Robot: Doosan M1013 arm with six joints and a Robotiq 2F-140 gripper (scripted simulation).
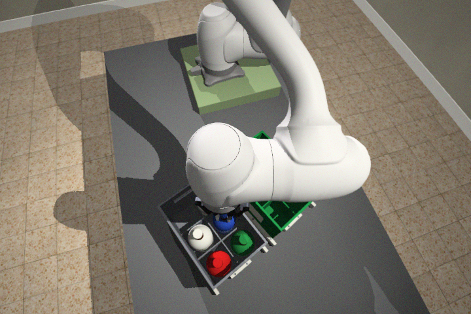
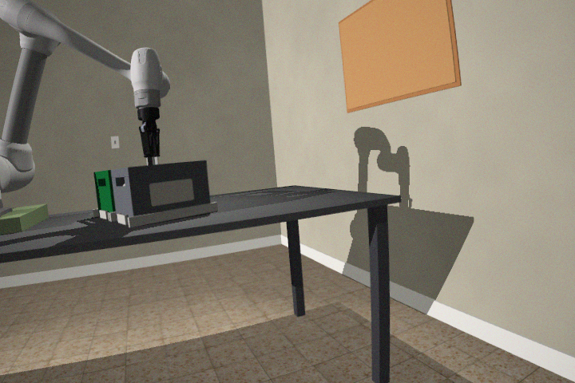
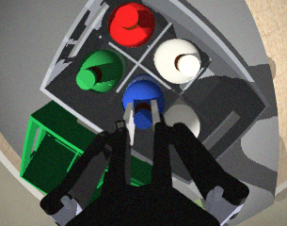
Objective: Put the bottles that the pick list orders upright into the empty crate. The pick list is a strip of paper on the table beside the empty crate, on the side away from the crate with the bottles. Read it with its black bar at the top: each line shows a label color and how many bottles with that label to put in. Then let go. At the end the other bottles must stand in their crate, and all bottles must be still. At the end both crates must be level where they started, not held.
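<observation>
The big robot arm (image 1: 273, 163) is white, its gripper (image 3: 143, 116) is black with pale grey fingers, and it stands on a light green flat block (image 1: 239, 88). The grey crate with dark inside walls (image 1: 174, 229) holds a blue bottle (image 3: 142, 93), a white bottle (image 1: 200, 237), a green bottle (image 1: 242, 242) and a red bottle (image 1: 218, 263), and just beside it sits a bright green crate (image 1: 280, 218). The table top (image 1: 317, 259) is dark grey, the floor (image 1: 32, 185) has tan speckled tiles in a grid, and an orange board (image 2: 398, 52) hangs on the beige wall (image 2: 523, 158).
</observation>
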